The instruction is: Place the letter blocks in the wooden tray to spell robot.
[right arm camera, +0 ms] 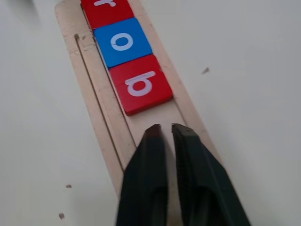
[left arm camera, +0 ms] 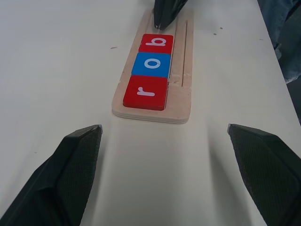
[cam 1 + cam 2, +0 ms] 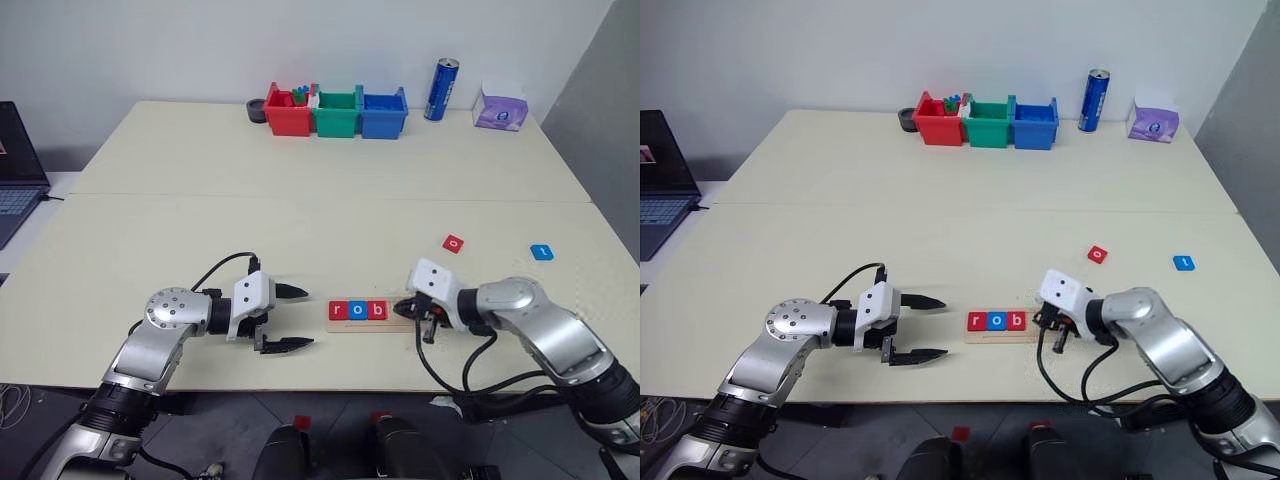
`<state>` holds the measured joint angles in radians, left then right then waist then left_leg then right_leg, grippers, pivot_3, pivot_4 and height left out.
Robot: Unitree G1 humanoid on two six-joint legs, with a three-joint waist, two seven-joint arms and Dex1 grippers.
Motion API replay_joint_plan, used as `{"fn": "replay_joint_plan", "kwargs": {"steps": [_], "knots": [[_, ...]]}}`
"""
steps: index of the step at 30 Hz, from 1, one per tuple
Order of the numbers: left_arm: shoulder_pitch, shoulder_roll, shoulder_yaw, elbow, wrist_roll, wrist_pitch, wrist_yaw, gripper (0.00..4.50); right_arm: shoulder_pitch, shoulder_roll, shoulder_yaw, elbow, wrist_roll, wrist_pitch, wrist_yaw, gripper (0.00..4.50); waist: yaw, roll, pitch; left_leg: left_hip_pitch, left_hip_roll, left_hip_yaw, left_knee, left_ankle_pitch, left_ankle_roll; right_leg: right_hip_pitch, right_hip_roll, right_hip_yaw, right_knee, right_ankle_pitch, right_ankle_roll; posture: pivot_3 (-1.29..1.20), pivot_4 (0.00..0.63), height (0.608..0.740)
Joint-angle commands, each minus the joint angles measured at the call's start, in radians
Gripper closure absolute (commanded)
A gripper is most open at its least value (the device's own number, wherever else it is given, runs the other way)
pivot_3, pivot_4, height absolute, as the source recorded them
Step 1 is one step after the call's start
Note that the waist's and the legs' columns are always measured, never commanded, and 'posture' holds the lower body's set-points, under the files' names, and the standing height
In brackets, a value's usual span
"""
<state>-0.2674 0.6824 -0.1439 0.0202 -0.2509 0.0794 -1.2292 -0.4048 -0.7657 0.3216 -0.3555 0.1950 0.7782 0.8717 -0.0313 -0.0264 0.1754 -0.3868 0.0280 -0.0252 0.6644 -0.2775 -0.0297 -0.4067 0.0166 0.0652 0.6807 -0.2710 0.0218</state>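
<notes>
The right end effector (image 1: 165, 134), fingers nearly pressed together and pinching nothing, is hovering over the wooden tray (image 1: 106, 129) behind "rob"; next, fetching the red "o" (image 3: 453, 243) on the desk beyond that gripper.

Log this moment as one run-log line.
tray: r, o, b placed | red o, blue t: loose on table | right tool: empty behind b | left tool: open

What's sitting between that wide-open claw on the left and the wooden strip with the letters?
Nothing. In the left wrist view, bare table runs from the left gripper to the near end of the wooden tray, where the red r block sits first.
</notes>
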Motion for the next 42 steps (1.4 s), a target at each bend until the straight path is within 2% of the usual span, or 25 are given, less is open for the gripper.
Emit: {"fn": "replay_joint_plan", "kwargs": {"steps": [1, 5, 9, 15, 23, 28, 33, 39, 42], "knots": [[0.005, 0.002, 0.016, -0.013, -0.007, -0.012, 0.008, 0.0, 0.011, -0.011, -0.143, -0.06, 0.058, 0.016, -0.012, 2.86, 0.0, 0.0, 0.0, 0.0, 0.0, 0.0, 0.0, 0.0, 0.0, 0.0, 0.0, 0.0, 0.0, 0.0, 0.0, 0.0, 0.15, 0.74], [0.005, -0.003, 0.018, -0.013, -0.013, -0.006, 0.011, 0.0, 0.006, 0.011, -0.257, -0.007, 0.075, 0.011, -0.067, 1.48, 0.0, 0.0, 0.0, 0.0, 0.0, 0.0, 0.0, 0.0, 0.0, 0.0, 0.0, 0.0, 0.0, 0.0, 0.0, 0.0, 0.15, 0.74], [-0.007, -0.008, 0.012, -0.007, -0.013, -0.004, 0.01, 0.0, -0.032, 0.031, -0.289, 0.133, 0.045, -0.05, -0.108, 0.05, 0.0, 0.0, 0.0, 0.0, 0.0, 0.001, 0.0, 0.0, 0.0, 0.0, 0.0, 0.0, 0.0, 0.001, -0.002, 0.0, 0.15, 0.74], [-0.042, -0.028, 0.015, -0.008, -0.037, 0.028, 0.009, 0.0, -0.177, 0.072, -0.262, 0.44, -0.02, -0.206, -0.127, 0.02, -0.002, 0.0, 0.0, 0.0, 0.0, 0.002, 0.0, 0.0, 0.0, 0.0, 0.0, 0.001, 0.0, 0.002, -0.003, 0.0, 0.15, 0.74], [-0.052, -0.028, 0.021, -0.038, -0.057, 0.067, 0.016, 0.0, -0.355, 0.108, -0.193, 0.901, -0.101, -0.405, 0.005, 0.02, -0.002, 0.0, 0.0, 0.0, 0.0, 0.002, -0.001, 0.0, 0.0, 0.0, 0.0, 0.001, 0.0, 0.002, -0.003, 0.0, 0.15, 0.74], [-0.034, -0.017, 0.026, -0.061, -0.054, 0.073, 0.023, 0.0, -0.429, 0.123, -0.177, 1.122, -0.153, -0.502, 0.025, 0.02, -0.002, 0.001, 0.001, 0.0, -0.001, 0.002, -0.001, 0.0, 0.0, 0.0, -0.001, 0.002, 0.0, 0.002, -0.003, 0.0, 0.15, 0.74], [-0.02, -0.009, 0.029, -0.069, -0.049, 0.067, 0.027, 0.0, -0.46, 0.14, -0.176, 1.247, -0.176, -0.534, 0.052, 0.02, -0.004, 0.001, 0.0, 0.001, 0.0, 0.002, -0.001, 0.0, 0.0, 0.0, 0.0, 0.002, 0.0, 0.002, -0.003, 0.0, 0.15, 0.74], [-0.018, -0.007, 0.026, -0.063, -0.045, 0.058, 0.026, 0.0, -0.468, 0.159, -0.199, 1.298, -0.17, -0.51, 0.06, 0.02, -0.004, 0.001, 0.0, 0.002, 0.0, 0.002, -0.001, 0.0, 0.0, 0.001, 0.0, 0.003, 0.001, 0.002, -0.003, 0.0, 0.15, 0.74], [-0.012, -0.005, 0.027, -0.057, -0.044, 0.049, 0.022, 0.0, -0.455, 0.171, -0.21, 1.293, -0.171, -0.489, 0.047, 0.62, -0.004, 0.001, 0.0, 0.003, 0.0, 0.002, -0.001, 0.0, 0.0, 0.001, 0.0, 0.003, 0.001, 0.002, -0.003, 0.0, 0.15, 0.74]]}}
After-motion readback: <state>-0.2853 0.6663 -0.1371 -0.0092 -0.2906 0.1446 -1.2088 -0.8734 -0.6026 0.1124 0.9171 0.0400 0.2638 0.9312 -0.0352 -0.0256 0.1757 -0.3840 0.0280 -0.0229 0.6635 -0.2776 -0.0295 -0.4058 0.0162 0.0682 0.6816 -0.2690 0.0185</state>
